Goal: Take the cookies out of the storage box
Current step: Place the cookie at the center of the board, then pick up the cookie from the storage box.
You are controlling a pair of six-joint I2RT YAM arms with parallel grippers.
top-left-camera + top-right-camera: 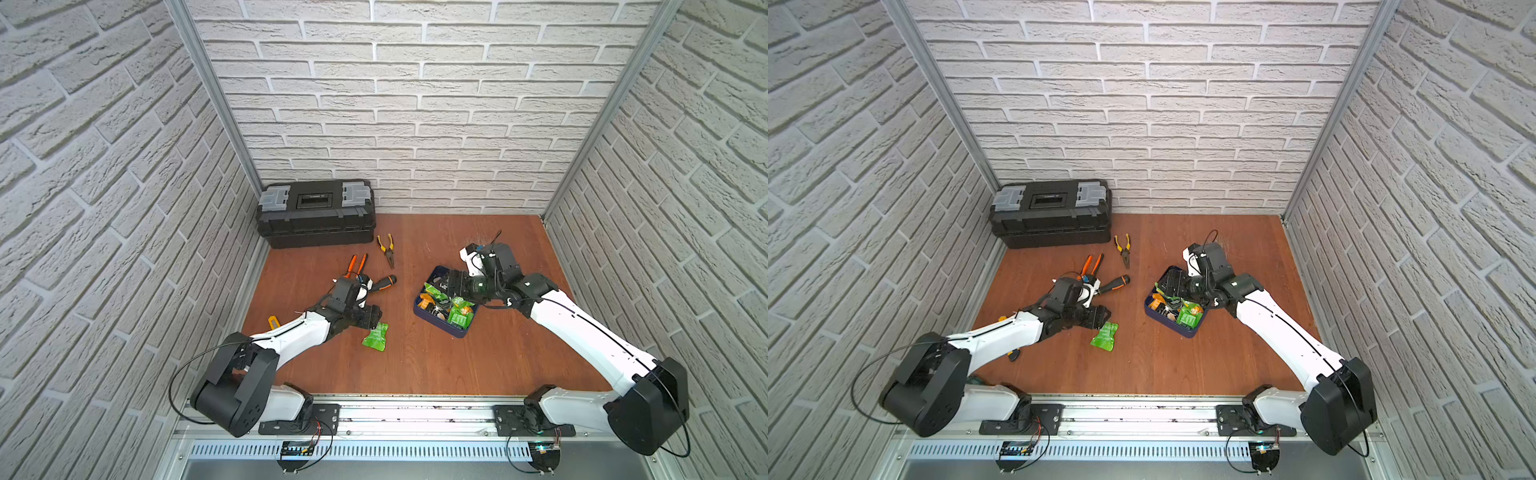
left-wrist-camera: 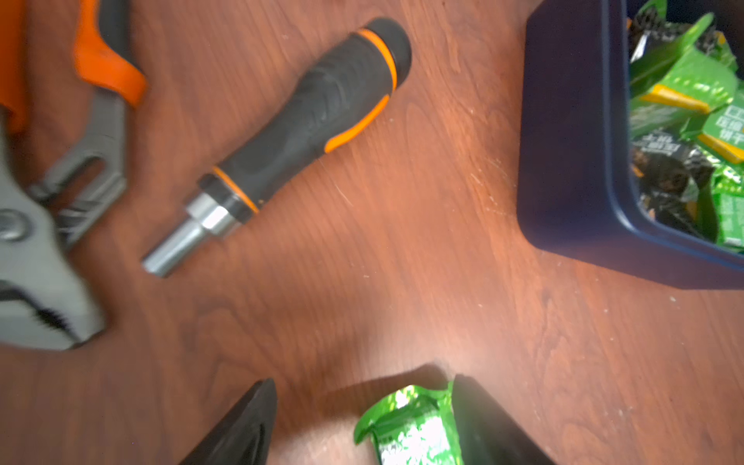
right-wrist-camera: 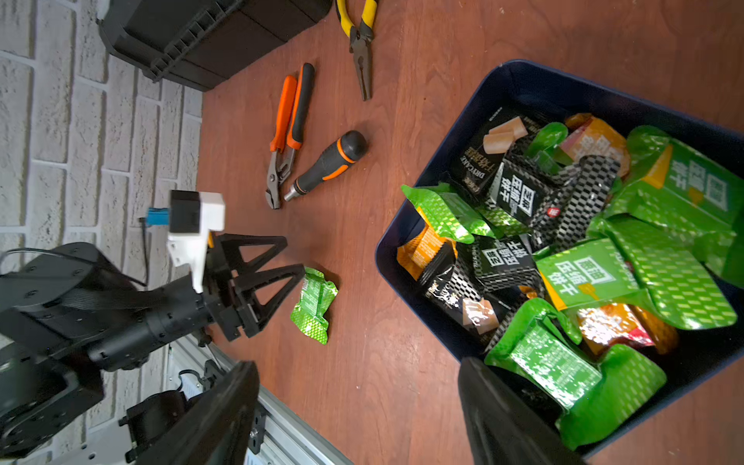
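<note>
Top view of a two-arm robot part-way through emptying cookies (image 1: 459, 318) from a storage box (image 1: 436, 323), which sits right of centre in the frame.
One crinkly, bright green foil packet (image 1: 376, 337) already lies on the red-brown wood-grain table (image 1: 415, 374), just left of centre. It is right beside a finger of the left gripper (image 1: 377, 319), whose jaws stand apart, gripping nothing. The right gripper (image 1: 444, 284) hangs over the box's upper corner, jaws spread wide and empty. The box is shallow navy plastic with rounded corners, heaped with glossy green, orange and black sealed packets. Next, probably, the right gripper lowers and pinches a top packet; slippery foil may slide.
</note>
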